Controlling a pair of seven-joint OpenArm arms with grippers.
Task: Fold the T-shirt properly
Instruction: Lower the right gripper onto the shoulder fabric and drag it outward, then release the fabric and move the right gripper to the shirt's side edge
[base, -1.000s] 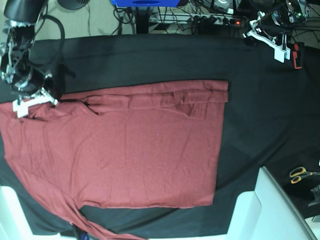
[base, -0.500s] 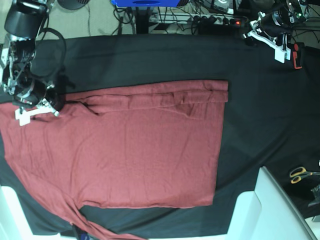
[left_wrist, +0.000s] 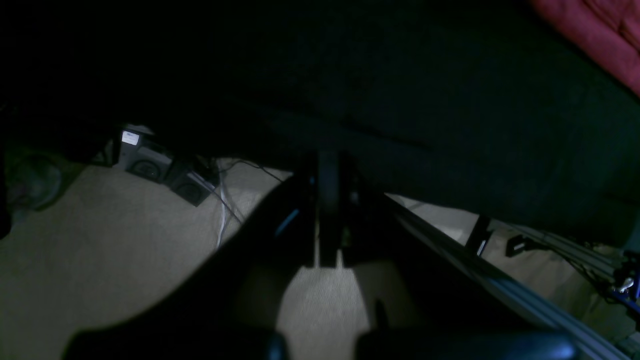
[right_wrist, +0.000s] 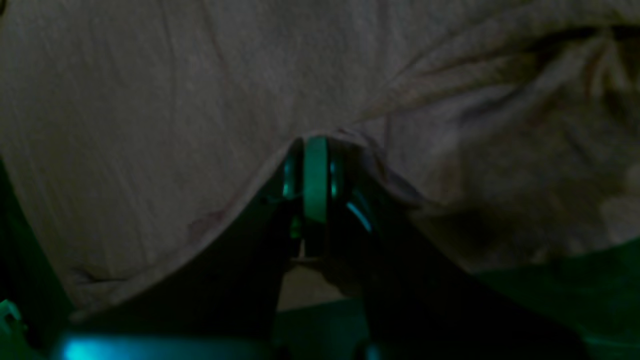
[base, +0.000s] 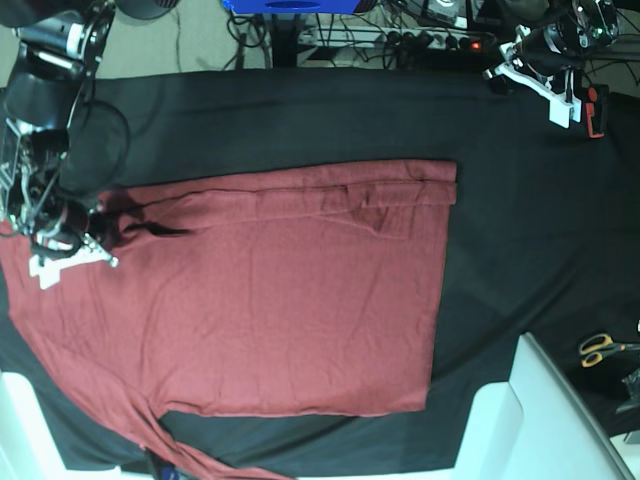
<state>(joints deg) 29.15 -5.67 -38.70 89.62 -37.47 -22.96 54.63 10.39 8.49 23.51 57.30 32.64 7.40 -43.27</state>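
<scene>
Both pincers are clenched: right pincer (base: 62, 266) pinching the T-shirt (base: 270, 290), left pincer (base: 545, 95) well apart.

A table draped in a black cloth sheet (base: 300, 110) carries the red T-shirt (base: 270, 310), spread flat beneath the right gripper (base: 70, 262).

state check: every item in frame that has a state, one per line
T-shirt: spread flat, far edge folded over, one sleeve trailing off the near edge.
right gripper: shut, pinching T-shirt fabric.
left gripper: shut, empty, away from the shirt.
black cloth: spread flat under the shirt.
scissors: closed, lying unused.
</scene>
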